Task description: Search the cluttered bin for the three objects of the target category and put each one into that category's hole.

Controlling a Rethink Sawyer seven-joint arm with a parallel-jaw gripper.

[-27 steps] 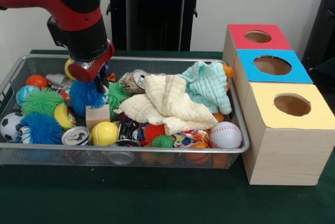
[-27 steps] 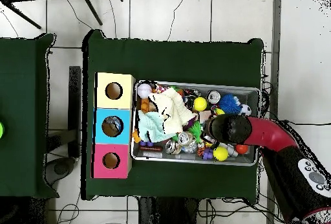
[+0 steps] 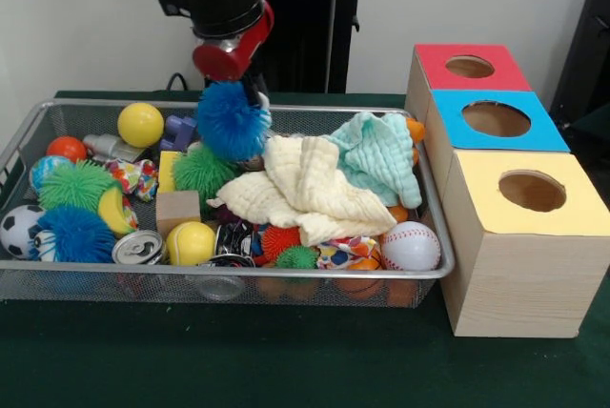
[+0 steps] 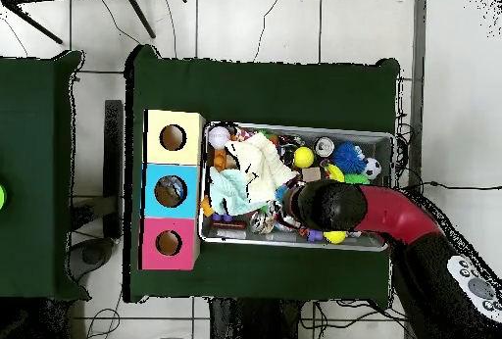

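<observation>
The cluttered bin [image 3: 238,274] is a wide wire-mesh basket full of toys, cans and cloths; it also shows in the overhead view [image 4: 294,127]. My gripper [image 3: 246,100] is shut on a blue spiky ball [image 3: 231,122] and holds it in the air over the bin's back middle. In the overhead view the red arm [image 4: 382,208] covers the gripper. The hole [image 3: 496,118] is in the blue face of the middle wooden box, right of the bin, and shows in the overhead view [image 4: 170,191]. A second blue spiky ball [image 3: 74,234] and two green ones [image 3: 76,184] [image 3: 203,171] lie in the bin.
A red-faced box [image 3: 469,67] and a yellow-faced box [image 3: 530,191] flank the blue one. In the bin lie a cream cloth [image 3: 305,191], a mint cloth [image 3: 381,155], a baseball [image 3: 410,246], a yellow ball [image 3: 141,124], a can [image 3: 138,248] and a wooden block [image 3: 178,210].
The gripper has risen out of the bin's left part and moved right toward the boxes, carrying the blue spiky ball that lay under it.
</observation>
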